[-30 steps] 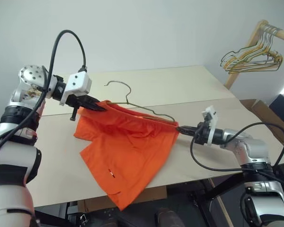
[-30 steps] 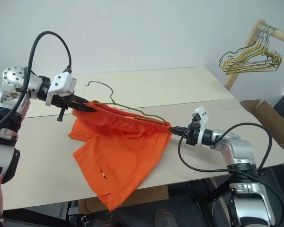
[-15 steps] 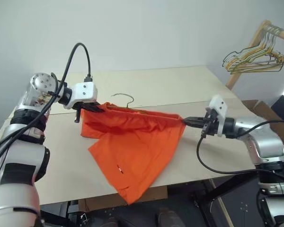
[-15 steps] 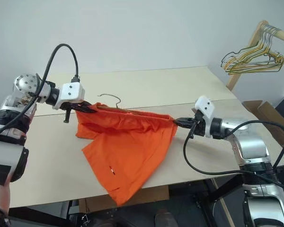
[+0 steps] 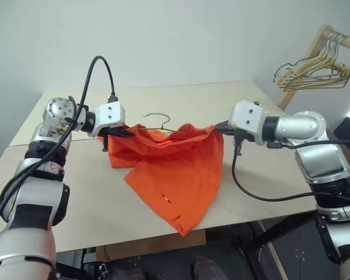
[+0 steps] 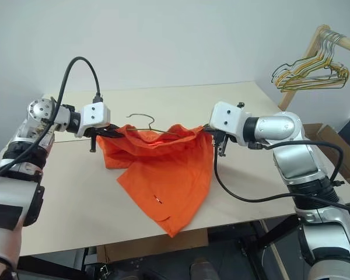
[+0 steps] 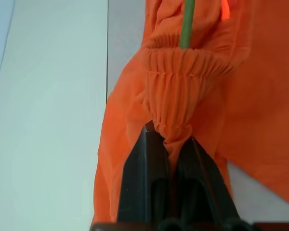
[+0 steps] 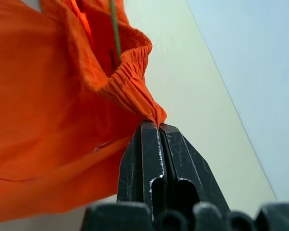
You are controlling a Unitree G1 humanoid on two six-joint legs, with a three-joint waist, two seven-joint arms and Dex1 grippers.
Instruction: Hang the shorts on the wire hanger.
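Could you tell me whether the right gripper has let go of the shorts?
No, the right gripper is shut on the waistband of the orange shorts.

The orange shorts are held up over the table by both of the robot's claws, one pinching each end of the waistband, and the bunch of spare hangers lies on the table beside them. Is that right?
Not quite. The spare hangers hang from a wooden rack at the far right, off the table, as the left eye view shows. The rest holds: the left gripper and the right gripper each pinch one end of the shorts.

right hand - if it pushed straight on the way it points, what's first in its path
The right hand is already shut on the shorts; straight on it would press into their gathered waistband, likely then the wire hanger running inside, though depth is unclear.
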